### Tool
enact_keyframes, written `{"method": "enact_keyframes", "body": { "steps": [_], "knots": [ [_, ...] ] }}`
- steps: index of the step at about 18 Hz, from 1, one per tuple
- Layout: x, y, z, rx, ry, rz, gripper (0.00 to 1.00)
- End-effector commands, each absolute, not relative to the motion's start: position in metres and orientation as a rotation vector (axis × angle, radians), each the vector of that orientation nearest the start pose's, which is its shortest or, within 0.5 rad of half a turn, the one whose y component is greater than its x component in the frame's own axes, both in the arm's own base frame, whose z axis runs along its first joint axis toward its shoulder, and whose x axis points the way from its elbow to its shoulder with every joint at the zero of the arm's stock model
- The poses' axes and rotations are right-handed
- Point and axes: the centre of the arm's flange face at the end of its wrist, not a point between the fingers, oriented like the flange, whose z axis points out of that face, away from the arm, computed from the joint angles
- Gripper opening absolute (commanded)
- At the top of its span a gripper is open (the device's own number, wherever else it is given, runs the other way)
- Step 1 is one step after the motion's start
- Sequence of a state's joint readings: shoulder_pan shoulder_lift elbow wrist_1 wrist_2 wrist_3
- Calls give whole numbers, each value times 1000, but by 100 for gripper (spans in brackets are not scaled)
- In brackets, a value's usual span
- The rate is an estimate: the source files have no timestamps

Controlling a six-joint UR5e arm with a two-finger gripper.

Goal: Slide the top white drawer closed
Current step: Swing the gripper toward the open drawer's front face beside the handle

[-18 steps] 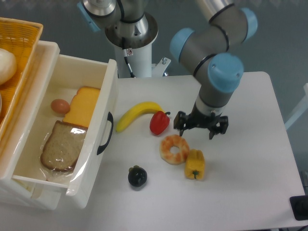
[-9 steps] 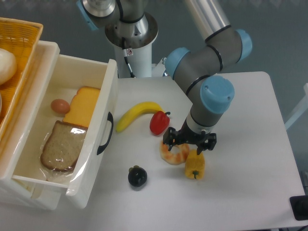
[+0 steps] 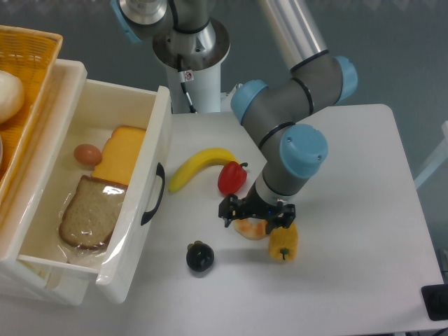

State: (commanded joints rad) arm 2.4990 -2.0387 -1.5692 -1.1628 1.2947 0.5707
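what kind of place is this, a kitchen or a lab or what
Most likely a robotics lab: a robot arm bolted at a white table, toy food like a banana, and a white drawer pulled open.

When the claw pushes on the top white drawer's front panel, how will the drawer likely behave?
The top white drawer looks like rigid plastic, so it should probably slide without flexing. Its load, bread slice, cheese and egg, seems light; the egg may roll.
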Motion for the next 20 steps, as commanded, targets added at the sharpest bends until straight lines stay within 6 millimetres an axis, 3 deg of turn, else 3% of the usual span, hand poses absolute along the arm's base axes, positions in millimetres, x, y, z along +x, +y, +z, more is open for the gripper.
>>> {"method": "enact_keyframes", "body": {
  "steps": [11, 20],
  "knots": [
    [-360, 547, 270, -2933, -458, -391, 100],
    [-342, 554, 275, -2941, -432, -416, 100]
  ]
}}
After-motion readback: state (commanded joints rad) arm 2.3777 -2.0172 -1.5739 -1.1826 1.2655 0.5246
